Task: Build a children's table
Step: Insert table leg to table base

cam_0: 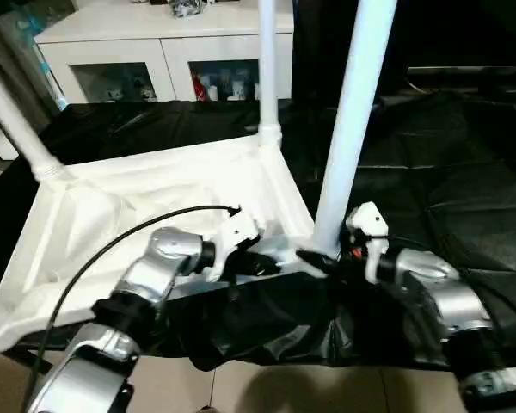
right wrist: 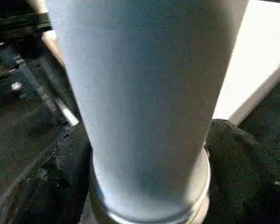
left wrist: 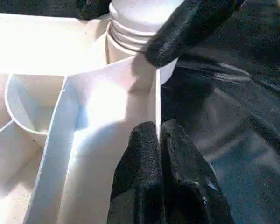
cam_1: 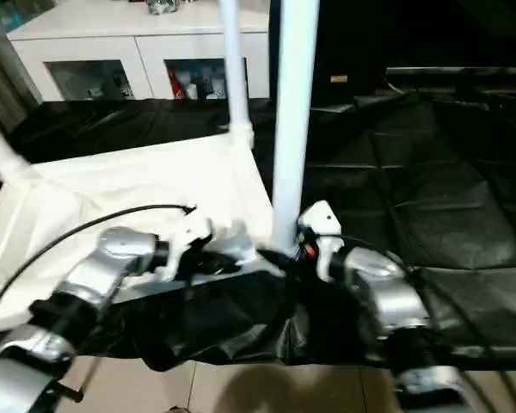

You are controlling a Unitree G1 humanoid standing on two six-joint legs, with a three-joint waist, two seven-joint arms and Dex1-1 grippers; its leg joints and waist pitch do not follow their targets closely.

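A bench draped in crumpled black cloth [cam_0: 464,198] carries the work, its near edge meeting pale floor tiles [cam_0: 267,387] at the foot of the head views. Nearest the camera, the robot's two silver forearms reach in over that edge. The left gripper [cam_0: 256,260] rests at the near rim of the upturned white tabletop [cam_0: 129,206]; in the left wrist view its two black fingers [left wrist: 149,177] are closed on a thin upright rib, one on each side, just beside a round corner socket [left wrist: 28,107]. The right gripper [cam_0: 320,258] sits at the tabletop's near right corner, where a white leg [cam_0: 348,129] stands upright in its socket. In the right wrist view its black fingers [right wrist: 233,168] stand spread on either side of the leg's base [right wrist: 149,186], close beside it; whether they press on it or stand just clear cannot be told. The tabletop lies underside up on the cloth, ribs showing, at the left half of the bench. Farther back, a second leg [cam_0: 267,69] rises from the far right corner, and a third leg [cam_0: 17,125] leans up and out from the far left corner. Beyond the bench stands a white cabinet [cam_0: 155,43] with glass fronts, small items dimly visible behind them.
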